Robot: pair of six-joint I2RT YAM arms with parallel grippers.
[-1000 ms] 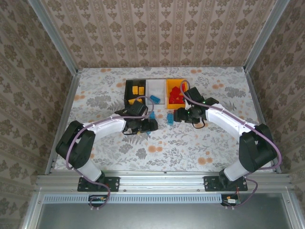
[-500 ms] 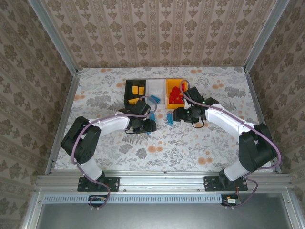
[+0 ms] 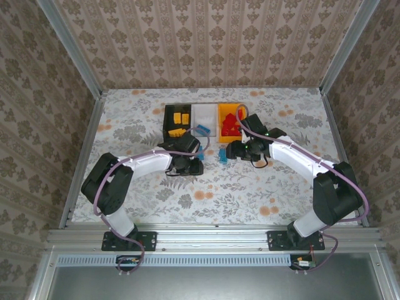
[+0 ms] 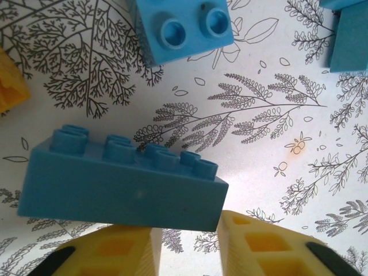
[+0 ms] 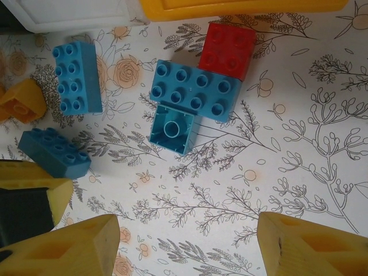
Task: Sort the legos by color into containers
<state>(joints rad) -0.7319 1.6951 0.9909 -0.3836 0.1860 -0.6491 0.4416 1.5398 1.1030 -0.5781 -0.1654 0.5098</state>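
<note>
Left pincer (image 4: 190,237) pressed close at a blue brick (image 4: 123,187), hold unclear; right pincer (image 5: 187,230) spread over bricks (image 5: 192,89).

**You are looking at shiny plastic on a smooth printed table cover (image 4: 259,115).**

The legos (image 5: 195,89) are looking like hard, smooth plastic, and the big blue brick (image 4: 121,184) is showing a soft shine along its side. The table cover is lying flat, with a slight gloss over its flower print. The right gripper (image 5: 188,224) is showing you yellow plastic fingers (image 5: 299,247) with a dull, grainy face. The orange bin (image 5: 241,6) and white bin (image 5: 75,17) are looking like smooth plastic. The frame rails (image 3: 212,236) are looking like bare grey metal, and the walls (image 3: 206,37) are looking like matt patterned paper.
</note>
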